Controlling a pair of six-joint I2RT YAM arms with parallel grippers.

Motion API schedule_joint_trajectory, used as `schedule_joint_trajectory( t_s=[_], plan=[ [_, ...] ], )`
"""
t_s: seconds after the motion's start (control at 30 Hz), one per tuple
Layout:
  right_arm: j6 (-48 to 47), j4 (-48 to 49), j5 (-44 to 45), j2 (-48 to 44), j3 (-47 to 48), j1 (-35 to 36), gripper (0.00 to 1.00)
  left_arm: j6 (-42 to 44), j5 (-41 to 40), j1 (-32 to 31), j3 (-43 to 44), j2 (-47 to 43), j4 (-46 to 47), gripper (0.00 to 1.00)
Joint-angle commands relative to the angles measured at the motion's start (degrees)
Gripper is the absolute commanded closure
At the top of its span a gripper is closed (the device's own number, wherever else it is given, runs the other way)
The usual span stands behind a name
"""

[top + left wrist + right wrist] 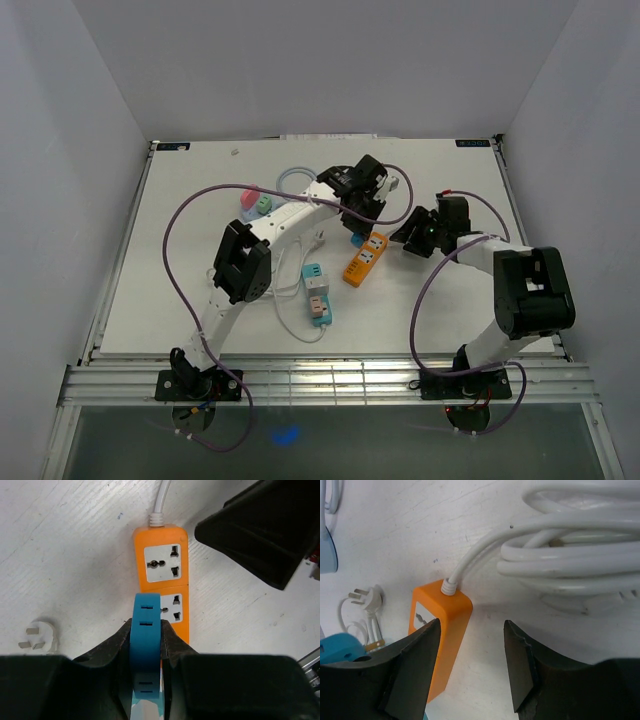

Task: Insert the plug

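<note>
blue plug [145, 610]: you have it pinched in the left gripper, slotted side toward the wrist camera, its tip over the edge of the strip's socket farther from the cord. You cannot tell whether it touches the socket.
left gripper [146, 632]: clamped on the blue plug, one finger on each flank.
orange power strip [160, 534]: flat on the table [200, 180], both sockets facing up and uncovered except where the plug overlaps one.
right gripper [472, 630]: your jaws stand apart with nothing in them, low at the strip's cord end, one finger just beside its corner.
white cord [570, 555]: runs from the strip's end into a loose coil near the right gripper.
white three-pin plug [37, 636]: lies loose on the table, apart from the strip.
</note>
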Motion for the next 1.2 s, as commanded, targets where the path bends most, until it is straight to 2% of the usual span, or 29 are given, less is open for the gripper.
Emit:
schedule_joint_trajectory(
  t_s=[0.0, 0.4, 0.5, 0.57, 0.63, 0.77, 1.17],
  plan=[
    [2.5, 3.4, -0.9, 2.2, 4.0, 0.1, 0.4, -1.0, -1.1, 0.0, -1.5, -8.0, 2.3, 1.0],
    [2.0, 1.4, 3.8, 11.8, 14.5, 4.4, 0.4, -2.2, -1.1, 0.1, -8.7, -13.1, 3.3, 1.0],
    [0.3, -2.2, 3.8, 15.5, 18.0, 6.5, 0.43, -2.3, -0.7, 0.1, -9.3, -13.4, 3.1, 1.0],
    [-0.6, -3.6, 3.5, 17.3, 20.0, 7.4, 0.49, -2.4, -0.4, 0.1, -9.6, -13.6, 2.8, 1.0],
    [-1.3, -3.6, 2.7, 17.7, 20.3, 8.6, 0.56, -2.6, -0.3, 0.0, -9.7, -13.5, 2.5, 1.0],
    [-3.5, -4.4, 1.9, 18.1, 20.5, 10.4, 0.62, -3.4, 0.0, 0.0, -9.1, -12.4, 0.3, 1.0],
    [-4.2, -2.8, 0.7, 17.4, 18.9, 11.8, 0.63, -5.6, 0.4, -0.1, -7.3, -9.6, -5.7, 1.0]
  ],
)
